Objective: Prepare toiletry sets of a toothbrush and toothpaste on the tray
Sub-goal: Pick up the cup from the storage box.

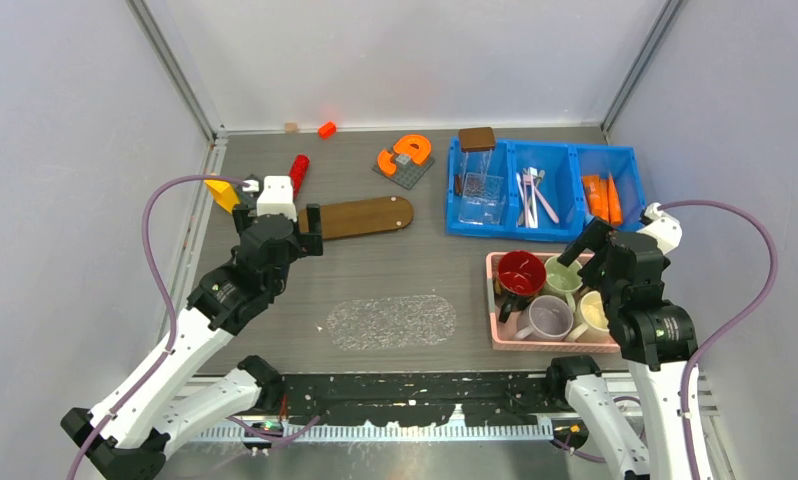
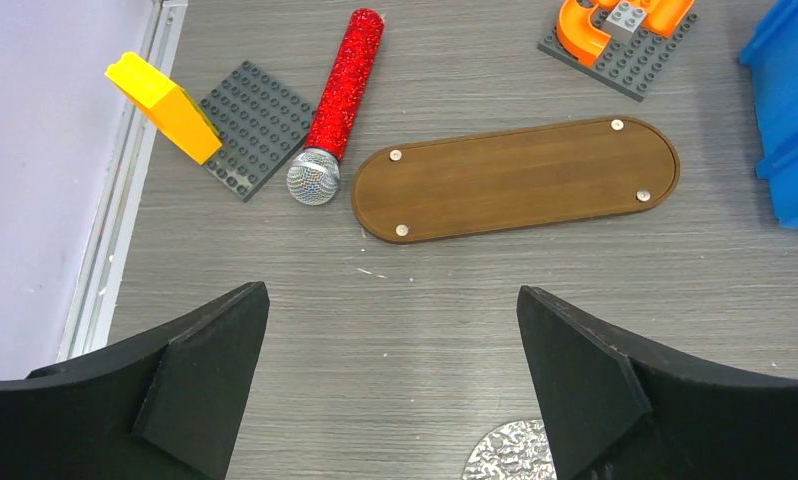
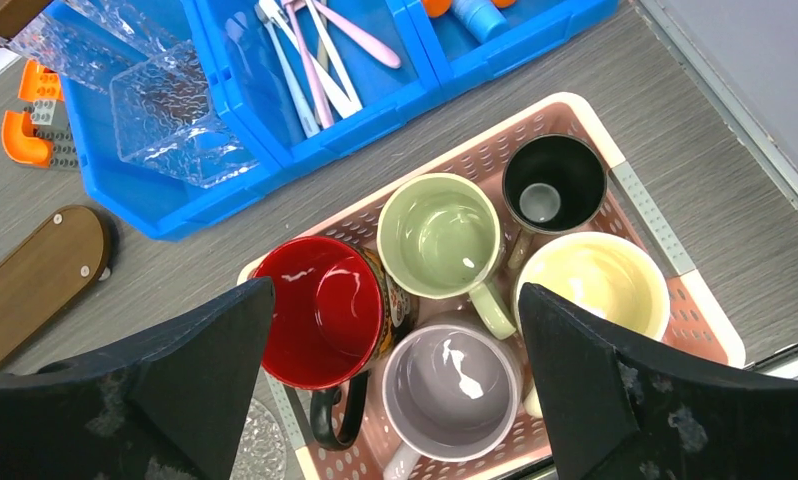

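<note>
Nothing paired yet: left pincer gapes empty, tray bare just ahead; right pincer released too, toothbrushes and toothpaste in the bin beyond it.

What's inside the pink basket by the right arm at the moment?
Five mugs, each looking empty: red mug, green mug, black mug, cream mug, lilac mug. Nothing else shows among them. The right gripper covers part of the basket, so that is unseen.
</note>
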Controlling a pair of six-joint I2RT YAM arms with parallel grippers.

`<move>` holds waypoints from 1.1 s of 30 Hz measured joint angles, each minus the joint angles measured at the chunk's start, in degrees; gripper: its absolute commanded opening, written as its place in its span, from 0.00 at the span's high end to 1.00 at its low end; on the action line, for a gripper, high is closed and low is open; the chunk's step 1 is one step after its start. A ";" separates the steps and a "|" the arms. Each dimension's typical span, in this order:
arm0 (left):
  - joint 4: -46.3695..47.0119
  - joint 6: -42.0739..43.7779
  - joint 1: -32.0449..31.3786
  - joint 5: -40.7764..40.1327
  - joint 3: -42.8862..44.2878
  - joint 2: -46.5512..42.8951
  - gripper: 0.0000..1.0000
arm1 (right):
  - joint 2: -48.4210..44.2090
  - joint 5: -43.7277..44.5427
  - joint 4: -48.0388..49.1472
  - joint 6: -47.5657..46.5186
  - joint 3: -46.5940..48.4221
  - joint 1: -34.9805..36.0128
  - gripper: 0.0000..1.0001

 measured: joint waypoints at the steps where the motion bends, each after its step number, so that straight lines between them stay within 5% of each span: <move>1: 0.00 0.02 0.02 0.04 0.00 0.00 0.00 | 0.33 -0.04 -0.11 0.24 0.00 0.00 0.00; 23: -0.90 -0.33 0.24 1.66 1.16 0.70 0.00 | 17.27 -3.10 -8.09 9.75 4.63 0.00 0.01; 29: -1.09 -0.37 0.24 1.99 1.27 0.85 0.00 | 19.04 -5.75 -8.17 9.73 4.63 0.00 0.39; 33: -1.49 -0.37 0.24 2.34 1.40 1.36 0.00 | 23.02 -7.19 -8.07 10.38 4.28 0.00 0.48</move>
